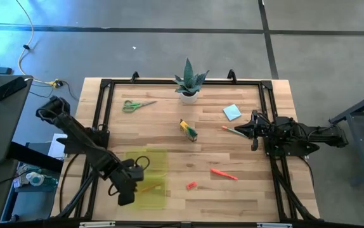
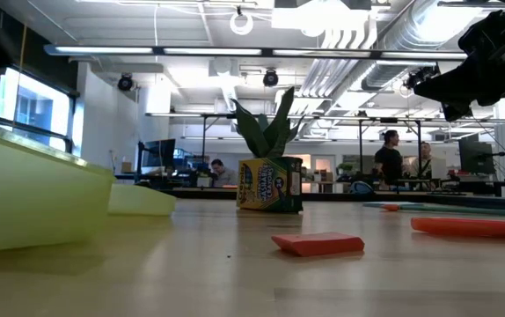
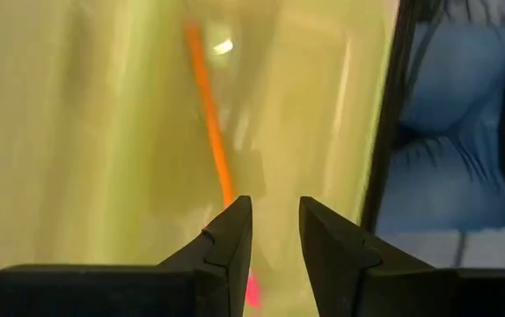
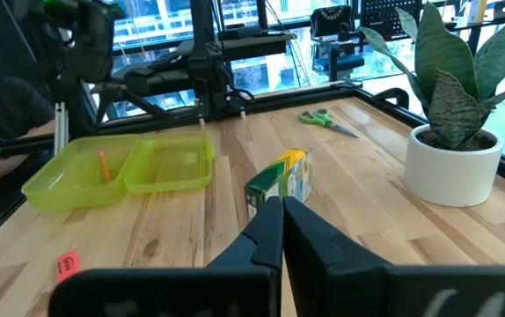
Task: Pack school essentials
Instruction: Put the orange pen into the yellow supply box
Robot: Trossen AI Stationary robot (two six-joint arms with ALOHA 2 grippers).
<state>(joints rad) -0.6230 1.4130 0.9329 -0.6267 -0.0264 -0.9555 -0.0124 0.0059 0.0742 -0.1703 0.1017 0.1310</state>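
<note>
High view: my left gripper (image 1: 126,190) hangs over the yellow case (image 1: 149,178); scissors (image 1: 136,105), crayon box (image 1: 188,129), note pad (image 1: 232,112), marker (image 1: 224,174) and eraser (image 1: 191,185) lie on the table (image 1: 233,190).
Left wrist view: fingers a little apart, grasping nothing; an orange pencil (image 3: 210,114) lies in the case just ahead.
Right wrist view: right gripper (image 4: 282,231) clenched, empty.
Handling: I judge the pencil light, stiff and thin; take it mid-shaft.

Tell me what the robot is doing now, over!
Left gripper open above pencil in yellow case. Right gripper shut, waiting at the table's right side. Nothing blocking.

Yellow-green case (image 1: 149,170) — translucent, orange pencil (image 3: 210,123) (inside), green-handled scissors (image 1: 136,105), blue pad (image 1: 232,112)
</note>
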